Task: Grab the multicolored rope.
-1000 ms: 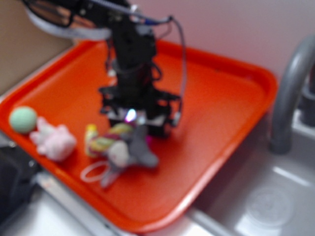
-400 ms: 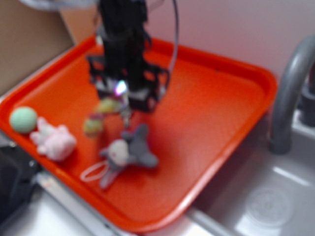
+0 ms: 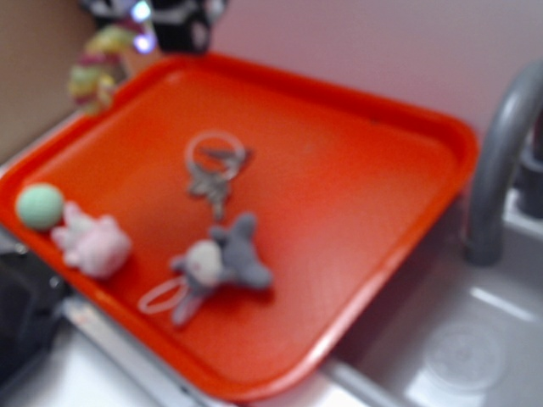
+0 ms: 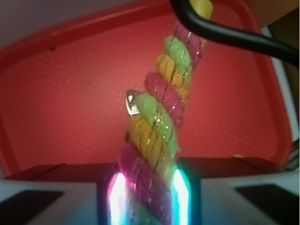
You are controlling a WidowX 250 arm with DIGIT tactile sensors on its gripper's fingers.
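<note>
Pincer [image 3: 161, 21], exterior view: only its dark lower part shows at the top edge, upper left of the frame, with a small bright light on it. Rope [image 3: 97, 64] hangs from it, slanting down and left, clear of the orange tray [image 3: 365, 212], over the tray's far left corner. View is blurred; the jaws themselves are not resolved here.

On the tray, same view: key ring with keys [image 3: 215, 170] lies near the middle, slightly toward the far side. Grey plush [image 3: 225, 261] lies nearer the front edge, with a pale loop [image 3: 163, 297] at its lower left. Pink plush [image 3: 93, 243] sits at the left edge, touching or just beside a pale green ball [image 3: 39, 206]. Grey faucet [image 3: 501, 161] stands at the right, off the tray, beside a sink [image 3: 458, 356].

Wrist view: pincer [image 4: 149, 187] is closed narrow on the rope [image 4: 161, 117], its two fingers [image 4: 211, 178] pressing the strands from both sides at the bottom of the frame, lit green and pink. Rope runs up toward the top of the frame, twisted yellow, magenta and green. A black cable [image 4: 225, 35] crosses its upper end. Tray [image 4: 61, 93] fills the background; a small metal piece [image 4: 131, 103] shows at the rope's left edge.
</note>
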